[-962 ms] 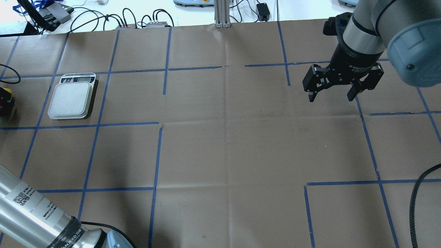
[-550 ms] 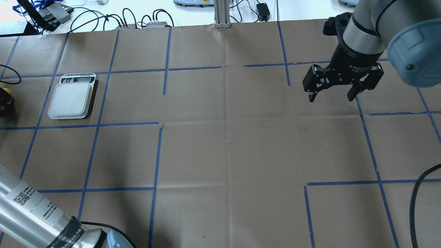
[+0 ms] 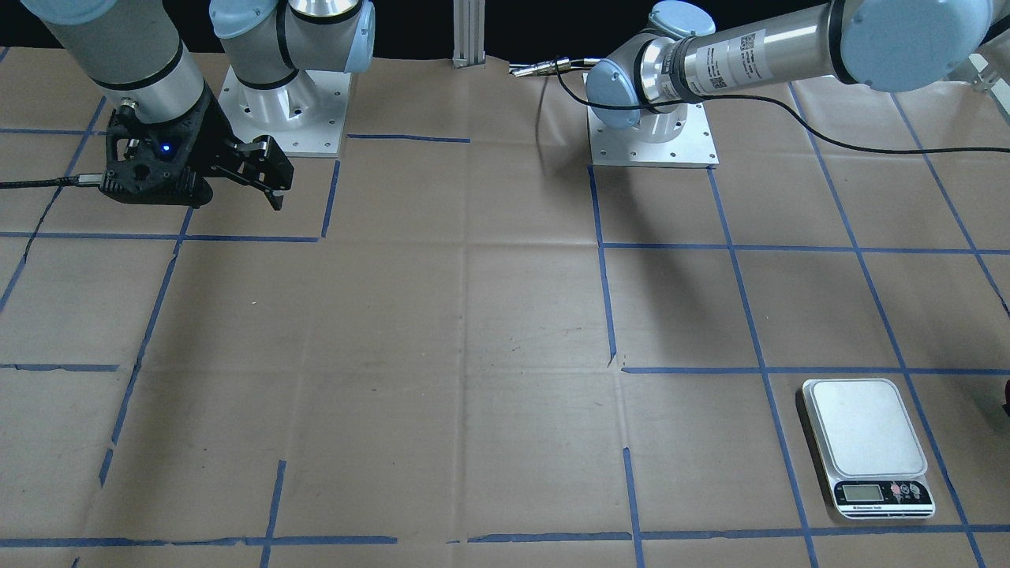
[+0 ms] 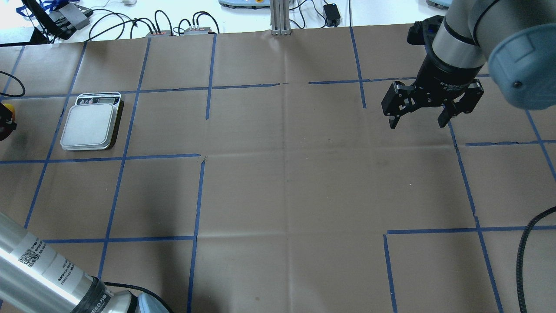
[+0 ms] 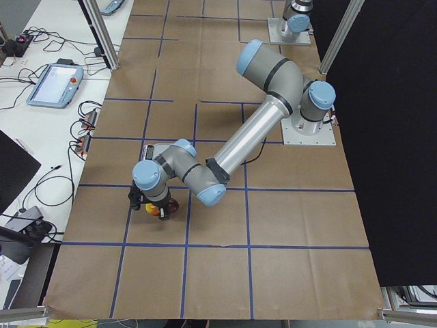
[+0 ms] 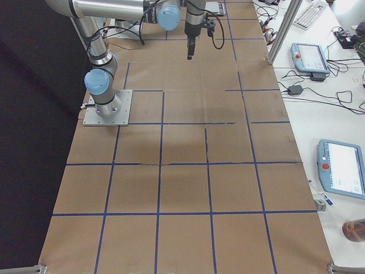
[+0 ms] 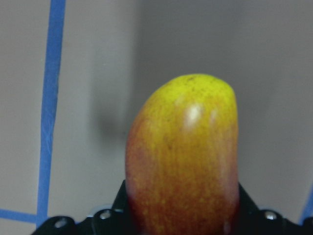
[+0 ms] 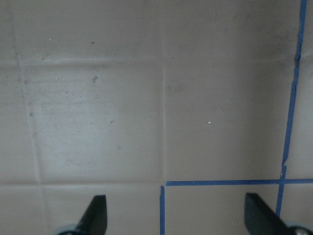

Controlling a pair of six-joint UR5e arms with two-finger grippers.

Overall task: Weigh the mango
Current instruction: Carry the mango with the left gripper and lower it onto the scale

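Yellow-red mango (image 7: 183, 156) clamped in my left pincer (image 5: 151, 206); carry step. Next I move over scale (image 4: 89, 126), lower, release. Right pincer (image 4: 417, 124) wide, empty.

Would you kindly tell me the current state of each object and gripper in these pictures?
scale: platform bare, display too small to read.
mango: clamped at its red end, yellow end pointing outward, not on the scale.
left gripper: shut on the mango.
right gripper: open, holding nothing.
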